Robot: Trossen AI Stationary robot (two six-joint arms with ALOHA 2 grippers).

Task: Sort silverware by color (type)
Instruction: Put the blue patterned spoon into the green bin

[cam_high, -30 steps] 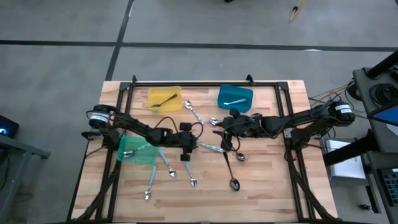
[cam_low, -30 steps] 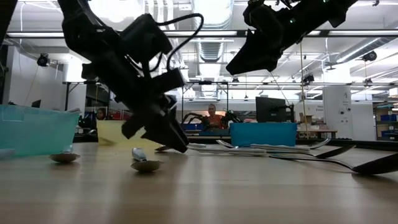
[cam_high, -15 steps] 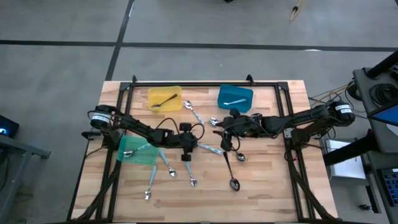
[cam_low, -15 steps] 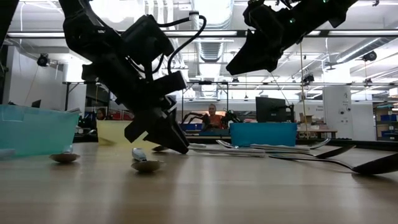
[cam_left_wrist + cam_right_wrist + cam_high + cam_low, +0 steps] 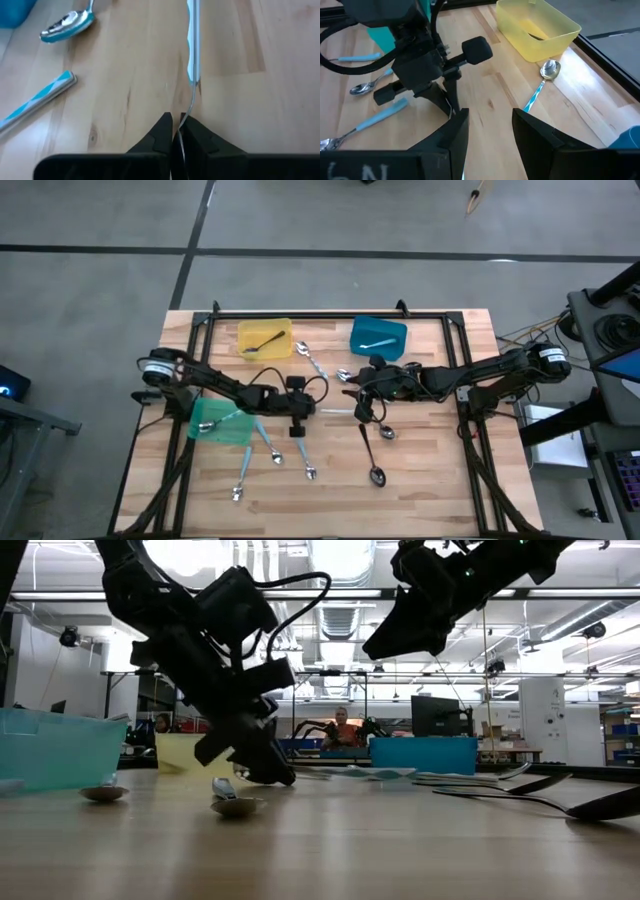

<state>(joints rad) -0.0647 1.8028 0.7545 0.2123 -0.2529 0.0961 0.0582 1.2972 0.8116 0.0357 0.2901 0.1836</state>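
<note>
An "N" is legible on the right gripper. The yellow bin (image 5: 265, 338) holds a dark spoon (image 5: 262, 343). Just beside it, the left end effector (image 5: 175, 131) pinches a blue-handled utensil (image 5: 193, 45); the right end effector (image 5: 487, 131) hovers open.

Pale wood-grain tabletop (image 5: 420, 460) carries a yellow bin (image 5: 265, 339), a blue bin (image 5: 379, 335) and a green bin (image 5: 222, 423). Light-blue-handled spoons (image 5: 64, 25) with silver bowls lie scattered; one dark spoon (image 5: 372, 460) among them. Both arms are black.

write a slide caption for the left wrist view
Left hand shut on a blue-handled utensil lying on the wooden table.
</note>
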